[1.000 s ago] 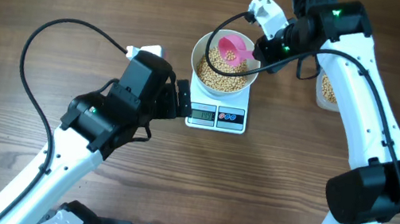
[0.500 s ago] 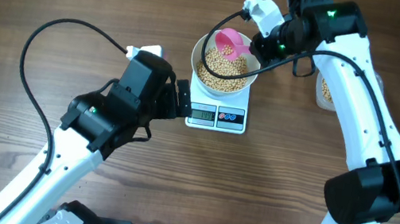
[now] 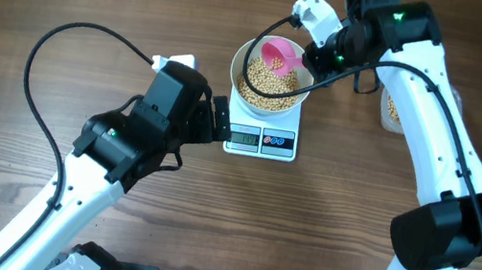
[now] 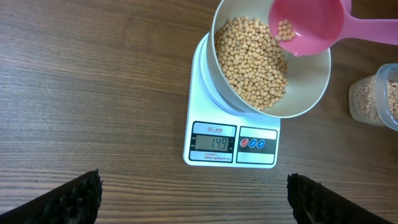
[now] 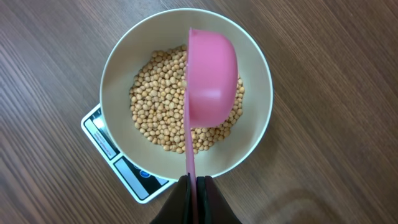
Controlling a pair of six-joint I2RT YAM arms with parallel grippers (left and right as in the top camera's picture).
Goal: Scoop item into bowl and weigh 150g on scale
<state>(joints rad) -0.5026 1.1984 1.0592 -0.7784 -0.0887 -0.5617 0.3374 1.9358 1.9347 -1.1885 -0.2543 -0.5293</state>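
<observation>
We pinch a pink plastic scoop [image 5: 211, 81] in our right jaws above the round white bowl [image 5: 115, 74]; left jaws gape, empty.

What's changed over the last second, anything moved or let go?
The right claw, shut on the pink scoop, shifted slightly up-left in the overhead view, carrying the scoop further over the bowl. Nothing was released. The open left claw, the scale and the beans stayed put.

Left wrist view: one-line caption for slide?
Pink scoop with a few beans hovers over the bean-filled white bowl on the scale, display reading 149.
</observation>
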